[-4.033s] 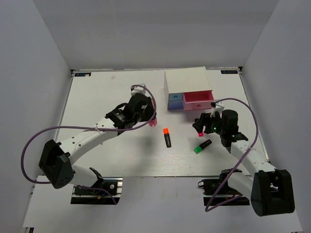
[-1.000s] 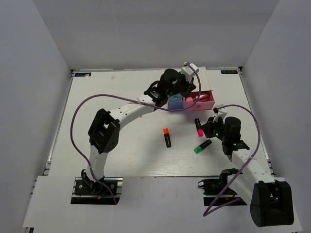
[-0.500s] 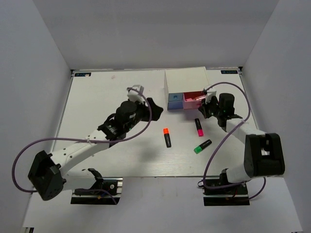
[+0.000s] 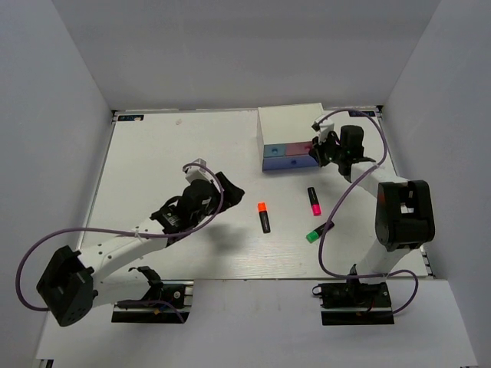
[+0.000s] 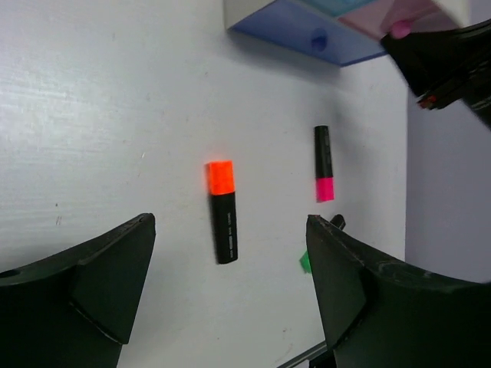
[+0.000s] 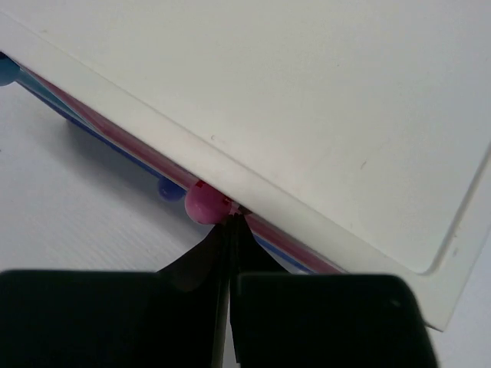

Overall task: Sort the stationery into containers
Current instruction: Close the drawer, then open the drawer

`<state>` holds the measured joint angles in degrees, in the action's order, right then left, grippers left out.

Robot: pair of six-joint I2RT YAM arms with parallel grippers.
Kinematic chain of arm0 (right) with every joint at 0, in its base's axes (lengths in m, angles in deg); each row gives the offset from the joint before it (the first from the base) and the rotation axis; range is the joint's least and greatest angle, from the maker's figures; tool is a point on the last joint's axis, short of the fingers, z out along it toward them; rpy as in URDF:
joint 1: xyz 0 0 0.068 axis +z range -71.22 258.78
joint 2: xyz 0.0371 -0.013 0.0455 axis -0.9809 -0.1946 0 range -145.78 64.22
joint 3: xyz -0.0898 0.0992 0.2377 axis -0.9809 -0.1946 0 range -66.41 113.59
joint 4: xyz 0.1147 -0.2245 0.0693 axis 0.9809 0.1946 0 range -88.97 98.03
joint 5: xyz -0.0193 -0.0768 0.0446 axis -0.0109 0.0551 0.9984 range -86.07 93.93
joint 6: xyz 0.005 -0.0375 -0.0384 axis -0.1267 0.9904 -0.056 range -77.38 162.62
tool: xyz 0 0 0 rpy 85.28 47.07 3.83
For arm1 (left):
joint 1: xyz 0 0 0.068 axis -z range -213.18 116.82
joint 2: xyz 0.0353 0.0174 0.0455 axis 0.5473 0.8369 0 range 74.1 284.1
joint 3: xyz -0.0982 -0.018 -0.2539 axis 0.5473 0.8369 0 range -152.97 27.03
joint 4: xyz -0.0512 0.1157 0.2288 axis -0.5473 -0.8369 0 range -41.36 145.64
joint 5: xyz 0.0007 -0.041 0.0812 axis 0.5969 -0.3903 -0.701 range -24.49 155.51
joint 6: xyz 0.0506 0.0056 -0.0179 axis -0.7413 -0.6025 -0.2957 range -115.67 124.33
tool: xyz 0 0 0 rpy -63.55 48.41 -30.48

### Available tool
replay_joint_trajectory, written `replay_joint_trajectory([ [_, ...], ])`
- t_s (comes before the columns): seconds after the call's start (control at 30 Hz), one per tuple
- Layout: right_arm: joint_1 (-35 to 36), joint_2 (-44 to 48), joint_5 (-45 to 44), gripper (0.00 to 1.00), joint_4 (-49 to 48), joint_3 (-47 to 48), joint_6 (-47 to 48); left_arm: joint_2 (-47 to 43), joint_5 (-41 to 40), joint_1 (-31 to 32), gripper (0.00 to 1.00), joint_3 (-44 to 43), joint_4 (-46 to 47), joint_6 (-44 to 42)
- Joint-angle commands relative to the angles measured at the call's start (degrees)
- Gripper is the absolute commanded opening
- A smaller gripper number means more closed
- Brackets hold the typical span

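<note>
The container is a white box point(image 4: 295, 126) with a blue drawer front point(image 4: 275, 152) and a pink drawer front point(image 4: 299, 149), both flush with the box. My right gripper point(image 4: 317, 150) is shut, its tips point(image 6: 230, 220) pressed against the pink front beside the pink knob point(image 6: 202, 205). Three highlighters lie loose on the table: orange-capped point(image 4: 263, 217), pink-capped point(image 4: 314, 201) and green-capped point(image 4: 320, 231). My left gripper point(image 4: 230, 186) hovers open and empty left of them. Between its fingers point(image 5: 229, 222) the left wrist view shows the orange-capped highlighter point(image 5: 222, 211) on the table below.
White table point(image 4: 169, 153) with grey walls close on three sides. The right arm's purple cable point(image 4: 360, 115) loops over the box's right end. The table's near edge point(image 4: 253, 277) lies just below the green-capped highlighter.
The left arm pulled back from the box toward the near left and its jaws opened. The right gripper moved up to the pink drawer, which went from pulled out to flush.
</note>
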<state>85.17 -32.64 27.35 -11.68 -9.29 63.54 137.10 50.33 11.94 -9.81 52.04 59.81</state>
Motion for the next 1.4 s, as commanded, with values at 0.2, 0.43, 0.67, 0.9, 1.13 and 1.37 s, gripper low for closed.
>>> replay_joint_trajectory([
  [0.2,0.0,2.4,9.0,0.15,1.9,2.7,2.2,19.0,8.6,1.0,0.95,-11.8,-1.9,7.8],
  [0.43,-0.4,12.3,13.0,0.82,-0.4,-12.3,0.4,31.6,9.7,1.0,0.85,-22.9,-7.6,5.4],
  [0.67,-0.5,13.4,17.8,0.9,-1.3,-17.0,-14.2,34.5,9.0,1.5,0.82,-23.6,-9.7,4.2],
  [0.9,0.1,8.0,10.1,0.8,-9.7,-17.4,-32.2,31.5,6.9,1.5,0.82,-19.7,-10.8,3.5],
  [1.13,0.3,4.9,2.4,0.6,-20.5,-18.7,-47.9,28.0,5.8,1.5,0.82,-16.4,-10.8,3.5],
  [1.37,1.4,0.6,1.0,0.57,-26.8,-18.4,-54.2,25.1,4.7,1.5,0.82,-13.8,-10.8,3.5],
])
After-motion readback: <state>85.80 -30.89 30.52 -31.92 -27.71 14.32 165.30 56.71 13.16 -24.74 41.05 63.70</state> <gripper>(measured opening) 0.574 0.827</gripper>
